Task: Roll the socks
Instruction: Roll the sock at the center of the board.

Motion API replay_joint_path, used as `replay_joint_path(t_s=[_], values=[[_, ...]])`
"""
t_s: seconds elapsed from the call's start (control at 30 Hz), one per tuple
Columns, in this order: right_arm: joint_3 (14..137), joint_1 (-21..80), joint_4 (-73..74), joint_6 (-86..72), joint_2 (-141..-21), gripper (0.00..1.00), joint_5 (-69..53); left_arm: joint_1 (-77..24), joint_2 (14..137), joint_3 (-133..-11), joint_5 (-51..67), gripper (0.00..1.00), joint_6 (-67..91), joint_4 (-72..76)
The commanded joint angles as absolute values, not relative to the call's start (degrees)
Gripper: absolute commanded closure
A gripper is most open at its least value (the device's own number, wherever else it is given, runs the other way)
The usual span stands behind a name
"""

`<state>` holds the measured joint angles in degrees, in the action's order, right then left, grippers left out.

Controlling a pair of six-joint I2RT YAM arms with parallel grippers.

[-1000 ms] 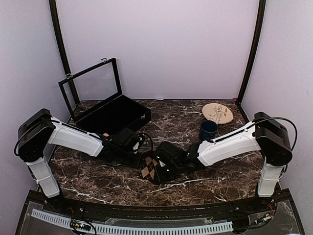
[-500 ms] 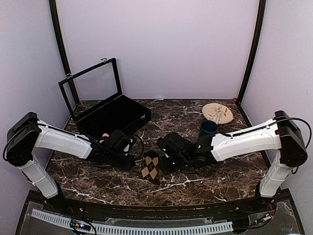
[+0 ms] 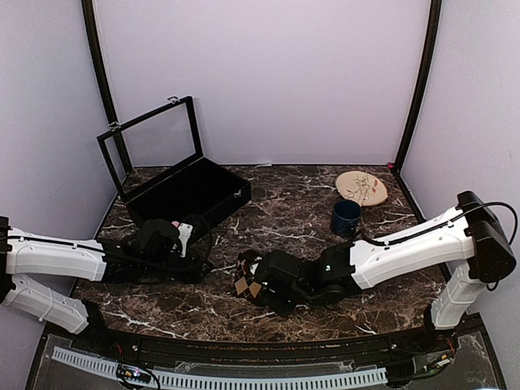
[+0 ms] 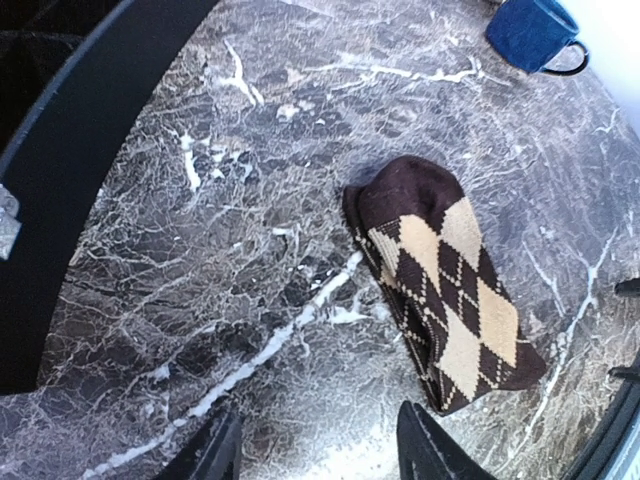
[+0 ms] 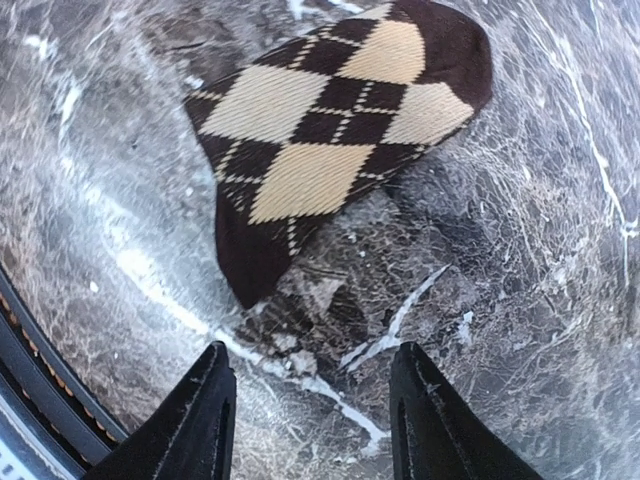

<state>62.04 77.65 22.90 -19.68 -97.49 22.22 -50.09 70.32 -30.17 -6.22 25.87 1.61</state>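
Dark marble table, near its front edge: the argyle sock lies flat between the two arms, held by neither. The left fingers and right fingers stand partly open and empty. From the right wrist, its long axis slants just ahead; the right arm looks nearer.

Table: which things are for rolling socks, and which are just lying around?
For the job:
- argyle sock

Just lying around:
- mug
- plate
- black case
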Motion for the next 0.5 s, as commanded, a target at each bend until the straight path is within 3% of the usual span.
replay_joint_path(t_s=[0.0,0.47], values=[[65.4,80.4,23.7,-11.5,-99.1,0.49,24.7,-50.1,67.0,-28.0,-5.5,0.44,25.4,4.8],[71.0,81.7,25.9,-4.3,-106.8,0.45,23.4,-50.2,63.1,-25.0,-4.8,0.44,26.2,6.9]])
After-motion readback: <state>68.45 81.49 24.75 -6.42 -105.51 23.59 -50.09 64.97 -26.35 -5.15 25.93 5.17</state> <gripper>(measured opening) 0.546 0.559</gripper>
